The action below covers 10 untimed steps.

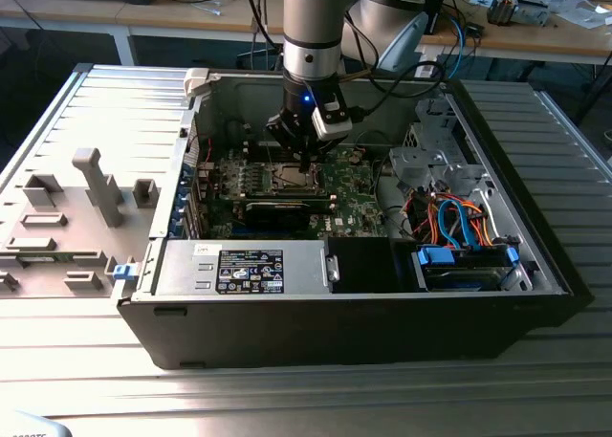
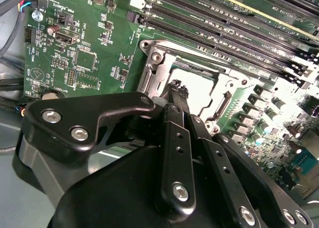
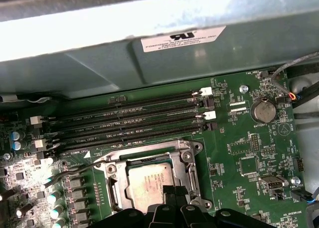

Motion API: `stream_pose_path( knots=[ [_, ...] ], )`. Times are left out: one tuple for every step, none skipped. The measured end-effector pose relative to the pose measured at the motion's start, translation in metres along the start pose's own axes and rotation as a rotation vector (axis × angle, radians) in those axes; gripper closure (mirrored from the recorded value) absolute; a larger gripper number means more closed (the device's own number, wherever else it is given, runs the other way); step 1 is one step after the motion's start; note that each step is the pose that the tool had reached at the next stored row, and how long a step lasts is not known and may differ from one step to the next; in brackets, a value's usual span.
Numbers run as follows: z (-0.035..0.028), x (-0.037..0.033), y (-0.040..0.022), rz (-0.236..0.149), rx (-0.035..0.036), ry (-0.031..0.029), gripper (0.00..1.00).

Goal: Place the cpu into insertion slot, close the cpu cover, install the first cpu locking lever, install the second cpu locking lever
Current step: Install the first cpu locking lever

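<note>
The cpu (image 3: 148,182) lies flat in the insertion slot (image 3: 117,188), its silver-grey face showing. The cpu cover (image 3: 188,169) lies down around it as a silver frame with the chip in its window. A thin lever rod (image 3: 75,172) sticks out from one side of the socket over the board. My gripper (image 2: 177,88) hangs just above the socket's edge with its black fingers (image 2: 174,138) drawn together and nothing visible between them. In the exterior view the gripper (image 1: 304,156) reaches down into the open case over the socket (image 1: 295,176).
Long memory slots (image 3: 129,119) run beside the socket, against the case's metal wall (image 3: 164,58). A black labelled power-supply box (image 1: 251,270) sits at the case's front, and blue and orange cables (image 1: 449,217) at the exterior view's right. A grey fixture plate (image 1: 67,217) lies outside.
</note>
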State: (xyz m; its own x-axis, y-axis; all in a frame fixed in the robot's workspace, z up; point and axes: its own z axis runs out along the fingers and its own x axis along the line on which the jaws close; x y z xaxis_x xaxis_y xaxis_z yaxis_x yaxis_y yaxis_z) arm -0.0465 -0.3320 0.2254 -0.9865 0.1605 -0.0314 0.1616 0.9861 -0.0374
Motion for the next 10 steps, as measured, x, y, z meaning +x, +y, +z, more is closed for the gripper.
stream_pose_path(
  knots=[
    [0.0000, 0.0000, 0.0000, 0.000, 0.0000, 0.0000, 0.89],
    [0.0000, 0.0000, 0.0000, -0.001, 0.0000, -0.0001, 0.89],
    [0.0000, 0.0000, 0.0000, -0.001, -0.0001, -0.0001, 0.89],
    [0.0000, 0.0000, 0.0000, -0.002, 0.0000, -0.0001, 0.89],
    [0.0000, 0.0000, 0.0000, -0.002, 0.0000, -0.0001, 0.89],
    [0.0000, 0.0000, 0.0000, -0.003, -0.0001, -0.0001, 0.89],
    [0.0000, 0.0000, 0.0000, -0.003, -0.0001, -0.0002, 0.89],
    [0.0000, 0.0000, 0.0000, -0.004, -0.0001, -0.0002, 0.89],
    [0.0000, 0.0000, 0.0000, -0.005, -0.0002, -0.0002, 0.89],
    [0.0000, 0.0000, 0.0000, -0.005, -0.0001, -0.0002, 0.89]
  ],
)
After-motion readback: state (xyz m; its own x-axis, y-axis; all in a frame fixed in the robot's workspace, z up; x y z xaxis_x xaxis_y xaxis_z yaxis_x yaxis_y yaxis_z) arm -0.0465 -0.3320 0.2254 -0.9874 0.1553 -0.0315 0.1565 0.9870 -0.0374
